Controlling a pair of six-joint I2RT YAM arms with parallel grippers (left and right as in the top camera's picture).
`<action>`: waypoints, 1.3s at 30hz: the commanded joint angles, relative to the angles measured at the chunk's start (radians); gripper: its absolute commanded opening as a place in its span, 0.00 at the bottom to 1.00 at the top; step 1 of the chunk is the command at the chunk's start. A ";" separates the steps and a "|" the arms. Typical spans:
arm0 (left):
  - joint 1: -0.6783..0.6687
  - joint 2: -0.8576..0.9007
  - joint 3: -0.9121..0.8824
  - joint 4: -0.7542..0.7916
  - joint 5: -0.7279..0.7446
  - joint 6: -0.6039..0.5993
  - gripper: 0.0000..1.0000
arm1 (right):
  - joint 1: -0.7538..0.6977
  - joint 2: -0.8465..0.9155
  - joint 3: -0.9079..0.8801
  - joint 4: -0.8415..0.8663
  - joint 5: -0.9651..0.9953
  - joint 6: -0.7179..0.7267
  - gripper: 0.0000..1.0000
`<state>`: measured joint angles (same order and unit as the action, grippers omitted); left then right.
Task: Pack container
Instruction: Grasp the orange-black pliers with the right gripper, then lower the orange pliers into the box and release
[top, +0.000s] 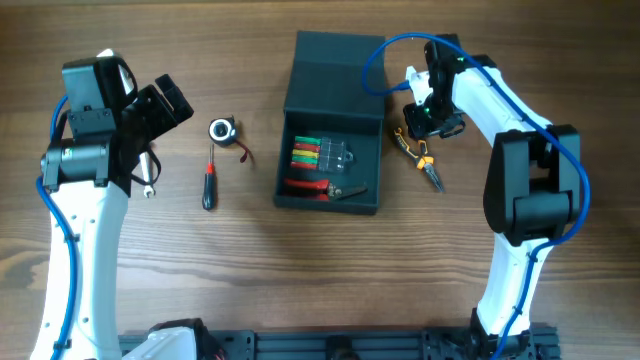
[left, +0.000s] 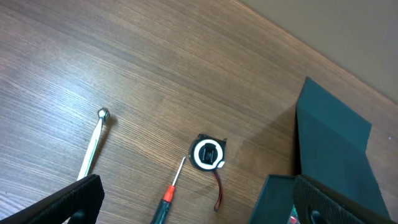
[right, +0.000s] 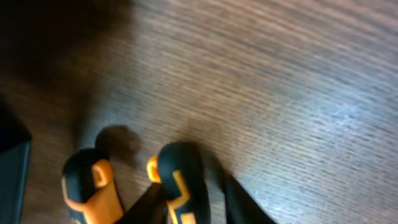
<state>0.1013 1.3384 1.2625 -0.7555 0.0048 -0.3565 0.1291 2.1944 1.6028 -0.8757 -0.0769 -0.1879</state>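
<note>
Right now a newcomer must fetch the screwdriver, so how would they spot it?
Find the open dark container mid-table, then look to its left. The screwdriver lies just below the round tape measure in the overhead view. It alone has a red-and-black handle and thin shaft, unlike the all-metal wrench.

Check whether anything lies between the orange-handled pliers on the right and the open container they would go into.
Nothing visible does. The pliers lie on bare wood just right of the container, whose lid is folded back. Only the container's right side has to be cleared. The right gripper is by the pliers' handles.
</note>
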 joint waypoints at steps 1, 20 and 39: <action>0.006 0.003 0.019 0.002 -0.006 0.009 1.00 | 0.002 0.008 -0.051 0.006 0.008 0.008 0.19; 0.006 0.003 0.019 0.002 -0.006 0.009 1.00 | 0.030 -0.515 0.064 -0.043 -0.148 0.018 0.04; 0.006 0.003 0.019 0.002 -0.006 0.009 1.00 | 0.336 -0.224 0.058 0.009 -0.435 -1.064 0.04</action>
<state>0.1013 1.3384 1.2625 -0.7555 0.0048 -0.3565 0.4667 1.8740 1.6627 -0.8875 -0.5049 -1.1095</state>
